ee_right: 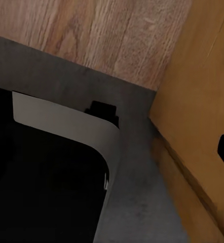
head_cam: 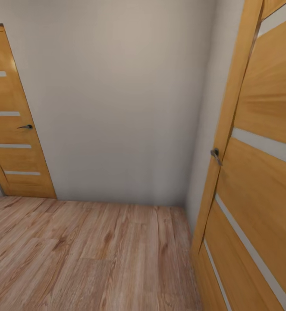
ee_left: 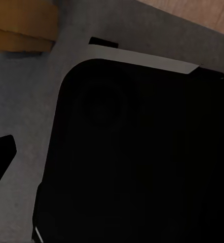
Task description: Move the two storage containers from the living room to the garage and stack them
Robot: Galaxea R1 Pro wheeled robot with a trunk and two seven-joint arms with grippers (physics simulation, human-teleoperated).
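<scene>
Fingertips barely seen; open door (head_cam: 263, 172) close right.

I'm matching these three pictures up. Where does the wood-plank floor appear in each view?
Head view: the wood-plank floor spans the lower part, up to the near door at right.
Left wrist view: a small patch beyond the grey band.
Right wrist view: planks beyond the grey band, meeting the door.
Shared landmark: that orange door, head and right wrist.
</scene>
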